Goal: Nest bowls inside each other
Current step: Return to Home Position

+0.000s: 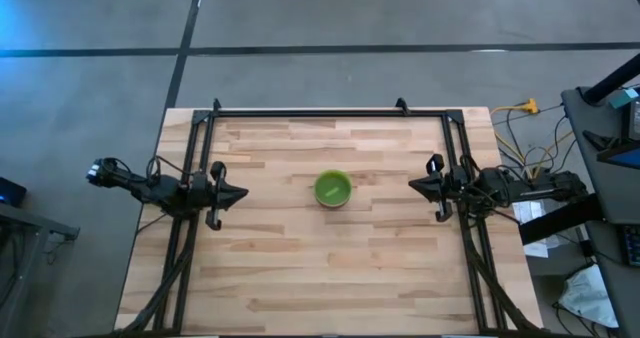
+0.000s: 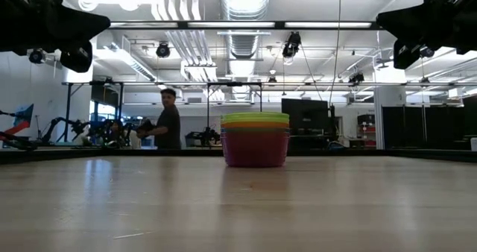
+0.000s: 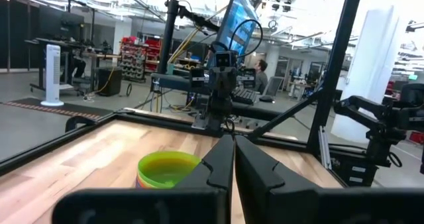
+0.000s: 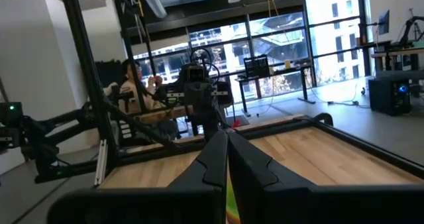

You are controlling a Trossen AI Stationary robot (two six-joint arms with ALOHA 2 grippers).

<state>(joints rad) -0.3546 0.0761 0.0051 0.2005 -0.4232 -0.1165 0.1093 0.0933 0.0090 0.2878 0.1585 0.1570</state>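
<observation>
The bowls stand nested in one stack (image 1: pixel 333 189) at the middle of the table, green on top. The low view shows the stack (image 2: pixel 255 139) resting on its pink bottom bowl, with orange and other rims between. The left wrist view shows the green top bowl (image 3: pixel 165 168) ahead of my left gripper (image 3: pixel 234 148). A sliver of the stack (image 4: pixel 231 201) shows past my right gripper (image 4: pixel 227 144). My left gripper (image 1: pixel 243 192) hovers at the table's left side, my right gripper (image 1: pixel 413 184) at its right, both shut and raised, touching nothing.
A black metal frame (image 1: pixel 330 111) runs along the table's far edge and down both sides. Bare wood lies all around the stack. Cables and equipment (image 1: pixel 600 148) sit off the right edge. A person (image 2: pixel 168 119) stands in the room behind the table.
</observation>
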